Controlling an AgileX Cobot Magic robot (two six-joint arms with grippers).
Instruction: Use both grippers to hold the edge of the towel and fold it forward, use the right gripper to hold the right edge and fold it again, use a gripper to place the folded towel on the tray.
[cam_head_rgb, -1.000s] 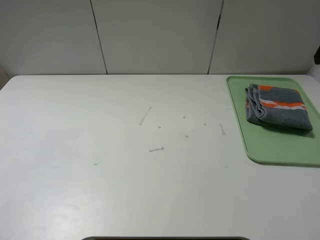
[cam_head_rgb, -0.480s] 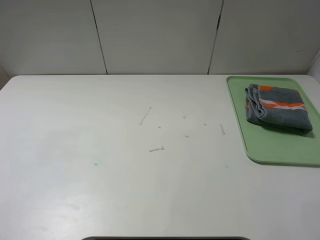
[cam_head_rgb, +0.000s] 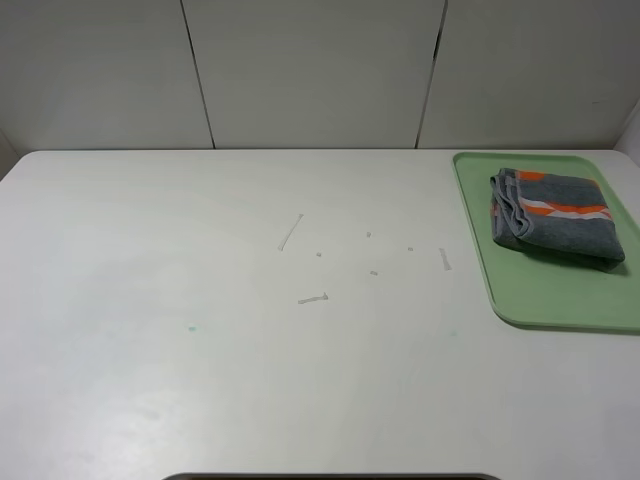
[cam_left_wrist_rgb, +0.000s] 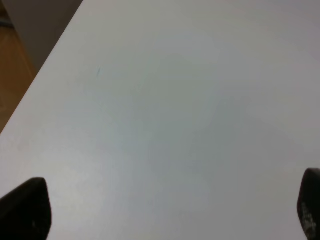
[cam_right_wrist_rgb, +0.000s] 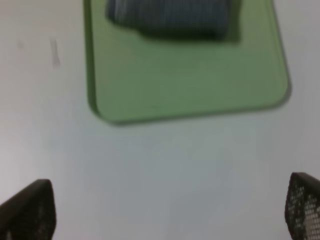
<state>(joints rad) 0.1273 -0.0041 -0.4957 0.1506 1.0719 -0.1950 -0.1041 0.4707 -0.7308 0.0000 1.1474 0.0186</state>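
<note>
towel folded on green tray; left gripper and right gripper both spread wide, empty

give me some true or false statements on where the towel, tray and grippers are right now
1. The towel lies folded on the tray. True.
2. The tray sits at the left end of the table. False: it sits at the right end, near the back.
3. The right gripper holds the towel. False: its jaws are open and empty, over bare table short of the tray.
4. The left gripper is open over bare table. True.
5. The towel's orange stripes are hidden. False: they show on its top.
</note>
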